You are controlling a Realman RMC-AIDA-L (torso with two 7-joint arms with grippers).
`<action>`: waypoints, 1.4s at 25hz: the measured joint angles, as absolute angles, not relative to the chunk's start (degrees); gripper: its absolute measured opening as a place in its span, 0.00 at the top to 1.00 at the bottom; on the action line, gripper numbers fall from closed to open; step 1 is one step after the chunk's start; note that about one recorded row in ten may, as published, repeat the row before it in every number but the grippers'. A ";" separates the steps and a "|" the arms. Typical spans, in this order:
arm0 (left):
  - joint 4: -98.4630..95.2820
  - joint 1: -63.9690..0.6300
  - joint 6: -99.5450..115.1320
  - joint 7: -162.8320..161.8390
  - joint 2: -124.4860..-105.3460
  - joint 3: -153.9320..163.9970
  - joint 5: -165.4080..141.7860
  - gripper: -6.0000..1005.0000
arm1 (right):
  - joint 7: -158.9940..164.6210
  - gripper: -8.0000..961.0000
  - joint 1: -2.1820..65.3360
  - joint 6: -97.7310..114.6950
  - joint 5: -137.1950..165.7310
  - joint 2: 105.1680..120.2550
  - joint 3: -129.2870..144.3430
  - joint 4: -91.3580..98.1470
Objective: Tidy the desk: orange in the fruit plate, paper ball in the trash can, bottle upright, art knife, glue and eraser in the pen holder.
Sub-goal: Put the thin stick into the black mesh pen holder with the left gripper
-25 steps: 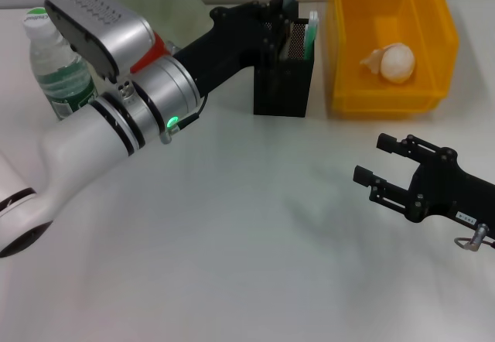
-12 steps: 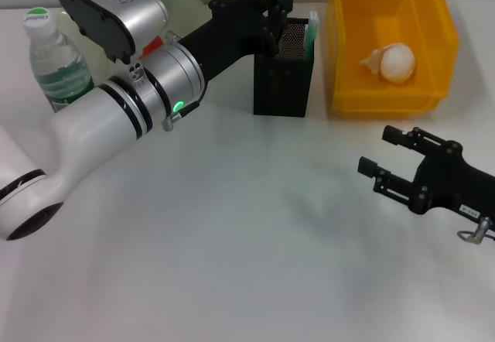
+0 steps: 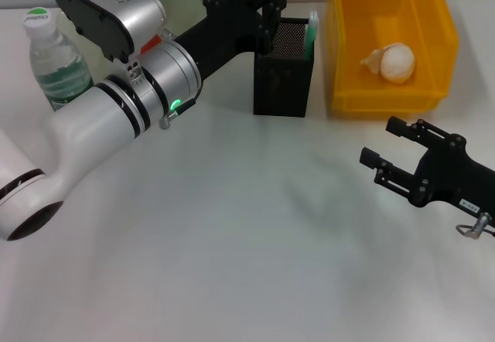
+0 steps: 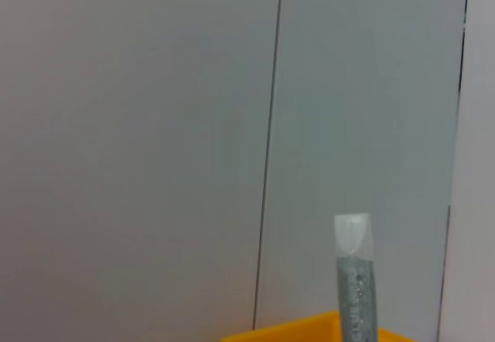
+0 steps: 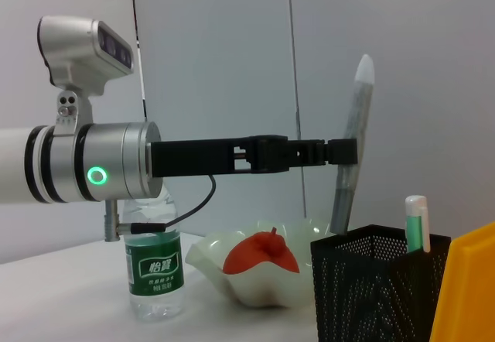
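- Left gripper (image 3: 272, 8) is reaching over the pen holder (image 3: 284, 71), jaws clamping a long grey-blue stick-shaped item (image 5: 349, 148); can't confirm whether it's the glue or the art knife.
- In the right wrist view that item is standing near-upright, lower end at the mesh box's far rim, upper end poking well above the fingers.
- A white-and-green pen-like item (image 3: 311, 32) is sitting in the pen holder, at the side nearer the trash can (image 3: 390, 44).
- Paper ball (image 3: 396, 63) is lying inside the trash can.
- Orange (image 5: 261, 254) is resting in the fruit plate (image 5: 224, 276), behind the left arm in the head view.
- Bottle (image 3: 54, 63) is standing upright, cap on, just beside the fruit plate, on the robot's left.
- Right gripper (image 3: 388, 150) is hovering above the table (image 3: 255, 226), jaws spread open and holding nothing, in front of the trash can and well apart from the pen holder.
- Eraser isn't showing in any view.
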State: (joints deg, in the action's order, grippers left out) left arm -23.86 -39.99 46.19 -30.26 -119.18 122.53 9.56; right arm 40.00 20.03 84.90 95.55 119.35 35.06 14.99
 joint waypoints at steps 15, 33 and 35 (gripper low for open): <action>-23.79 -39.99 46.13 -30.23 -119.18 122.70 9.57 0.86 | 39.90 0.28 20.36 84.89 95.53 119.35 35.41 14.82; -23.96 -39.72 46.14 -30.23 -119.18 122.70 9.37 0.86 | 39.90 0.28 20.57 84.33 95.78 119.35 35.69 14.76; -24.04 -39.64 46.15 -30.23 -119.18 122.70 9.45 0.86 | 39.90 0.28 20.57 84.31 95.84 119.35 35.68 14.76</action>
